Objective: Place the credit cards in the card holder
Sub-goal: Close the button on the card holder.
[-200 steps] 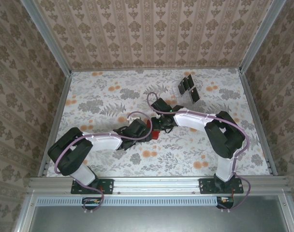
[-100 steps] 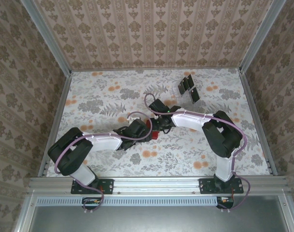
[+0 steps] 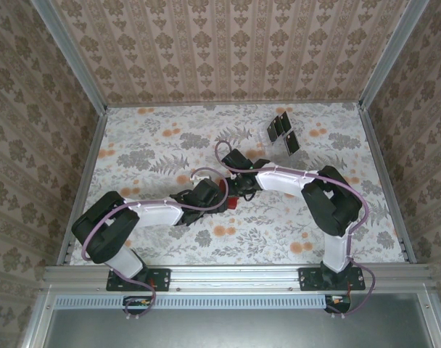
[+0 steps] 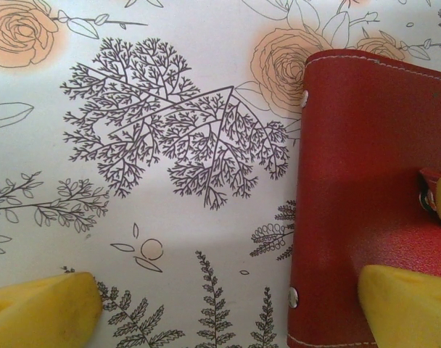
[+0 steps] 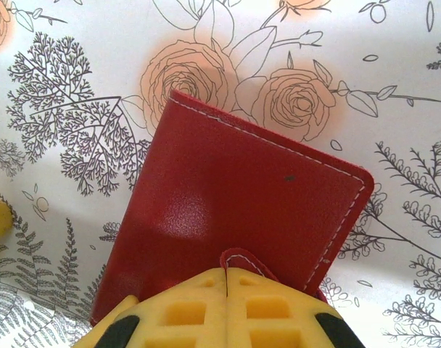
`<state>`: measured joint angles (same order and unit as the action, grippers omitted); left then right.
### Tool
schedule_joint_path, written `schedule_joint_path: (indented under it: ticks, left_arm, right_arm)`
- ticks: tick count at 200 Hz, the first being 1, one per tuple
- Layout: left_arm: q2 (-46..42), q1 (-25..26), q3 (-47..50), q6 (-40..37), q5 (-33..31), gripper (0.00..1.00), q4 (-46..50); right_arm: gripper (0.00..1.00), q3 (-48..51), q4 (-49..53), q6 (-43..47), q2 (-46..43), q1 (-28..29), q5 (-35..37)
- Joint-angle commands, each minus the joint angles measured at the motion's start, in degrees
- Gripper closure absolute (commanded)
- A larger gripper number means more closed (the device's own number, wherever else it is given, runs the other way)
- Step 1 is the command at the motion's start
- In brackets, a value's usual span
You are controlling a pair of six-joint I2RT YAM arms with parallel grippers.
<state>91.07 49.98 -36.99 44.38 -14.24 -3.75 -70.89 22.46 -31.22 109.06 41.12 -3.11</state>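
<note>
Rightward arm has slid a little to the left; its partner stays put. Right tool, pressed together, seems to pinch the snap tab of the red card holder, lying shut on the surface. Left tool, spread wide, has one finger over the holder's corner. Credit cards lie well apart, far right, nearer the right arm.

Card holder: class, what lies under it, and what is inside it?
Under the card holder lies the floral table; it is closed, so its inside is hidden.
</note>
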Motion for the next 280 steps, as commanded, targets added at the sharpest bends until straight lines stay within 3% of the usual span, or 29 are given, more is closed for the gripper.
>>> schedule_joint_path:
  ticks: [1, 108, 134, 149, 170, 212, 244, 280]
  left_arm:
    - [7.7, -0.3, 3.3, 3.2, 11.2, 0.00, -3.0]
    - [6.3, -0.3, 4.0, 3.3, 11.1, 0.00, -3.1]
    - [5.1, -0.4, 3.6, 3.2, 10.6, 0.00, -2.1]
    - [3.7, -0.4, 3.2, 3.0, 10.2, 0.00, -1.4]
    - [0.5, -0.4, 2.6, 2.9, 9.5, 0.00, 0.5]
    - [-9.6, -1.4, -0.8, 0.6, 6.0, 0.00, 7.4]
    - [-18.6, -4.4, -2.4, -2.0, 4.1, 0.00, 10.1]
    - [-29.6, -9.8, -3.2, -7.2, 0.2, 0.00, 12.6]
  right_arm:
    - [1.00, 2.8, 3.3, -0.4, 5.6, 3.0, -1.5]
    - [0.99, 6.1, 2.6, -3.5, 5.3, 3.3, -1.1]
    - [0.84, 1.3, 3.6, -3.2, 3.7, 3.0, -2.4]
    - [0.65, -2.5, 3.8, -3.2, 2.9, 2.5, -4.0]
    - [0.47, -7.0, 4.1, -3.5, 1.3, 1.0, -5.4]
    - [0.01, -8.8, -0.1, -5.7, -7.0, -3.3, -9.3]
    - [0.00, -7.4, -1.2, -5.7, -14.5, -6.6, -10.3]
    - [0.00, -3.0, -1.6, -4.0, -23.4, -11.5, -6.3]
